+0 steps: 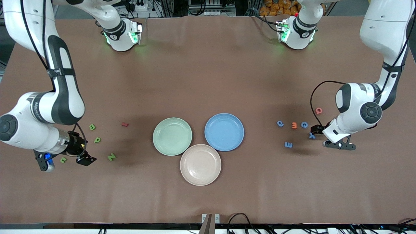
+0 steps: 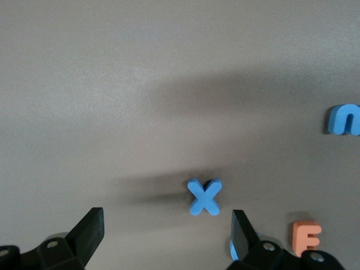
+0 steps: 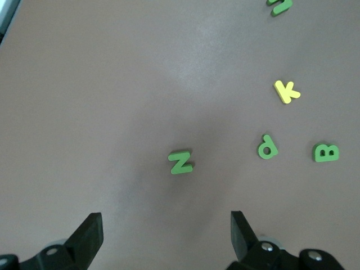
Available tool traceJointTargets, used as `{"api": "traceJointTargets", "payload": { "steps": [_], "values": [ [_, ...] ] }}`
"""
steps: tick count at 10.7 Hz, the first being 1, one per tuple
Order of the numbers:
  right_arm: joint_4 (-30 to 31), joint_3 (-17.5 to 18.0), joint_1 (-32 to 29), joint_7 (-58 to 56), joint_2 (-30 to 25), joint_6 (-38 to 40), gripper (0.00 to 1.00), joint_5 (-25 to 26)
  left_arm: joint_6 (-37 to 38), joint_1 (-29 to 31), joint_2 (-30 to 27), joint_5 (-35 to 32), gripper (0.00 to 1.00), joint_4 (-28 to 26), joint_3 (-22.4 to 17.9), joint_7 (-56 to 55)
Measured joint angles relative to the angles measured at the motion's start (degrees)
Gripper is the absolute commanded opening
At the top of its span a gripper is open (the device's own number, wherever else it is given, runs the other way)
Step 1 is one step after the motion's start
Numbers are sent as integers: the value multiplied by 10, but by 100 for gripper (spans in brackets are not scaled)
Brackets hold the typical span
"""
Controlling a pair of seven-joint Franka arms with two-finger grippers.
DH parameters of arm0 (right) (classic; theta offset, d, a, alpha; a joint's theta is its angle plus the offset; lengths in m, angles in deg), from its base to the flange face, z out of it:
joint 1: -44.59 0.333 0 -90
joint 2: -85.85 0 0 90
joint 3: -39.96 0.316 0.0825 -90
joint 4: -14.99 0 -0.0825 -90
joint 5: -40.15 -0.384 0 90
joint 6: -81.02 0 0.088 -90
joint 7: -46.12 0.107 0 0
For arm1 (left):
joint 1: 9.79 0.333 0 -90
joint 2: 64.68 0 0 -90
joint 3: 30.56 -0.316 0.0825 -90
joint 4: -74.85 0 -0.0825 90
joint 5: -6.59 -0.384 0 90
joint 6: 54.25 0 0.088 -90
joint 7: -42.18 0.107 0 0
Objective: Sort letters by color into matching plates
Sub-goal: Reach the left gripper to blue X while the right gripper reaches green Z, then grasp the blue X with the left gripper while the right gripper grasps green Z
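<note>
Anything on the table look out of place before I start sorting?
Nothing is spilled or damaged. One oddity: a third, pinkish-beige plate lies beside the green plate and blue plate, nearer the front camera, and no letters match it. All three plates hold nothing.

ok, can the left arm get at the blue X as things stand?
Probably yes. The left claw hangs open just over the small chunky blue X letter, which lies flat on the brown table with bare surface around it. The nearest neighbour, another blue letter, sits apart from it.
</note>
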Motion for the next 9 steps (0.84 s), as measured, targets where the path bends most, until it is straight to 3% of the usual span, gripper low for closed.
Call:
{"api": "traceJointTargets", "payload": {
  "steps": [9],
  "values": [
    [-16, -5, 2, 16, 93, -88, 100, -32, -29, -21, 42, 0, 100, 16, 3, -56]
  ]
}}
